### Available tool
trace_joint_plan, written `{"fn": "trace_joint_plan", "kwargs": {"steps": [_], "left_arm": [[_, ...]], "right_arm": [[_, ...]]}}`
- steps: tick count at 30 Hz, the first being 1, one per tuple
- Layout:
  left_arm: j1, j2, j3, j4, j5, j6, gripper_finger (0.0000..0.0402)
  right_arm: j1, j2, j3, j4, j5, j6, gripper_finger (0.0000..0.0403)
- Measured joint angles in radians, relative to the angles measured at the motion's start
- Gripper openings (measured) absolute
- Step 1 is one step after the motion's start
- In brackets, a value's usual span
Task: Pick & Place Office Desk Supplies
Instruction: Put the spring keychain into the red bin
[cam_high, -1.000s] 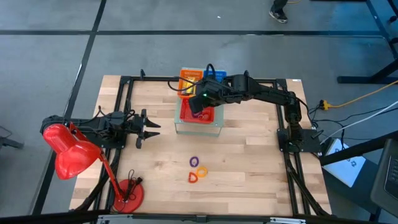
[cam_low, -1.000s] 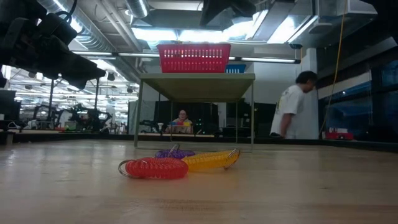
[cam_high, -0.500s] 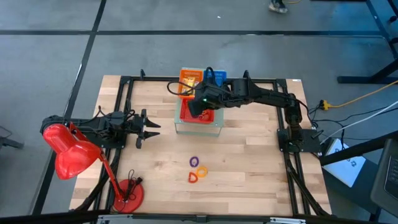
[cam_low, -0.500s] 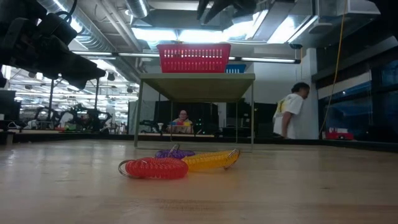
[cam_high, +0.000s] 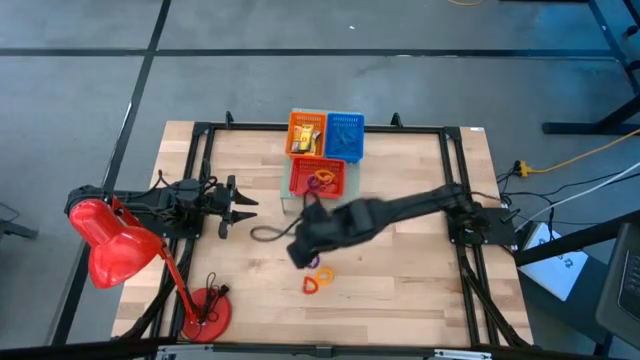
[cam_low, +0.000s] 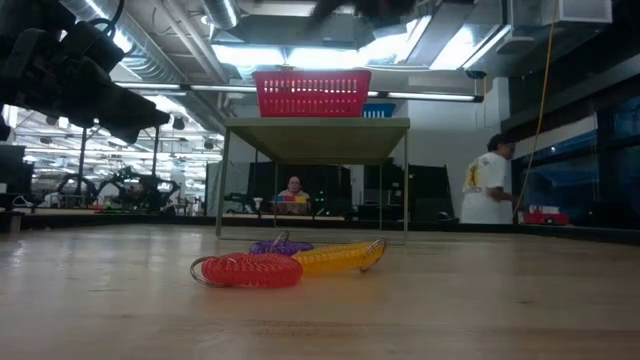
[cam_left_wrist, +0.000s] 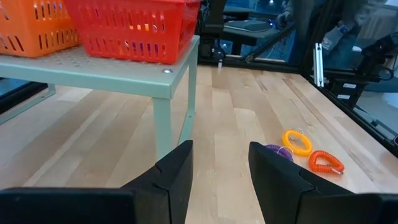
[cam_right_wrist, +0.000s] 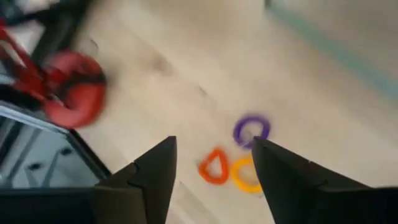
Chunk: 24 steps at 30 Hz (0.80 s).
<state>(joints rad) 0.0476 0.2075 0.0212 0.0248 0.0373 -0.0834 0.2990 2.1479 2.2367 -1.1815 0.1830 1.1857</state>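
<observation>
High view: part done. Loops already lie in the red basket (cam_high: 319, 180) on the shelf near the desk's far edge; purple loop (cam_right_wrist: 251, 130), yellow loop (cam_right_wrist: 244, 175) and orange loop (cam_right_wrist: 213, 167) remain mid-desk. Right gripper (cam_right_wrist: 212, 163), jaws apart and empty, hangs above them. Left gripper (cam_high: 240, 208) waits part-open near the left edge.

1. A purple loop (cam_right_wrist: 251, 130), a yellow loop (cam_right_wrist: 244, 175) and an orange-red loop (cam_right_wrist: 213, 167) lie flat on the wood, close together.
2. More loops (cam_high: 322, 180) lie in the red basket.
</observation>
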Motion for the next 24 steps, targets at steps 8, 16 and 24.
{"fn": "trace_joint_plan", "kwargs": {"steps": [8, 16, 24], "left_arm": [[0.000, 0.002, 0.000, 0.000, 0.000, 0.000, 0.0150], [0.000, 0.002, 0.000, 0.000, 0.000, 0.000, 0.0150], [0.000, 0.002, 0.000, 0.000, 0.000, 0.000, 0.0150]], "right_arm": [[-0.013, 0.186, -0.010, 0.007, -0.125, 0.031, 0.0217], [-0.013, 0.280, -0.010, -0.011, -0.103, 0.008, 0.0217], [-0.015, 0.338, -0.011, -0.066, -0.044, 0.000, 0.0217]]}}
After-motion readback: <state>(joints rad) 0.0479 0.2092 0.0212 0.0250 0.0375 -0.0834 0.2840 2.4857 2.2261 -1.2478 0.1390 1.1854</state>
